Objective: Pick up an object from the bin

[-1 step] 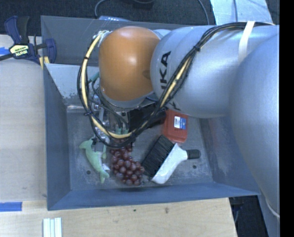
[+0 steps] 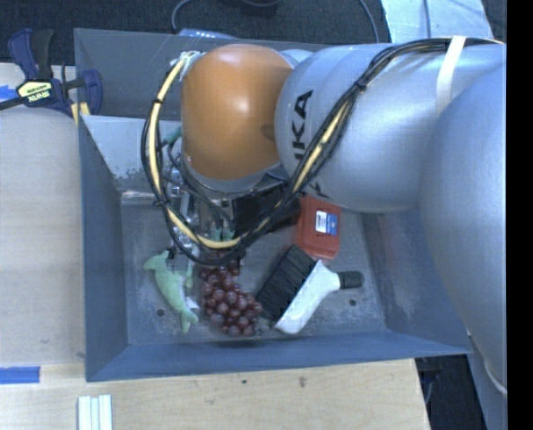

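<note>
Low in the grey bin [image 2: 100,240], the hand [image 2: 203,240] hangs under the arm's orange cover [image 2: 235,106]; how wide it stands cannot be told. Bare floor lies along the bin's left wall and at its near right corner. A bunch of dark red grapes [image 2: 228,301] lies just below the hand, toward the near wall, between a green toy fish [image 2: 172,285] on its left and a black brush with a white handle [image 2: 297,285] on its right. A red packet [image 2: 320,224] sits close beside the arm.

A bunch of dark red grapes [image 2: 228,301] lies on the bin [image 2: 105,267] floor near the front wall, wider end frontward.
</note>
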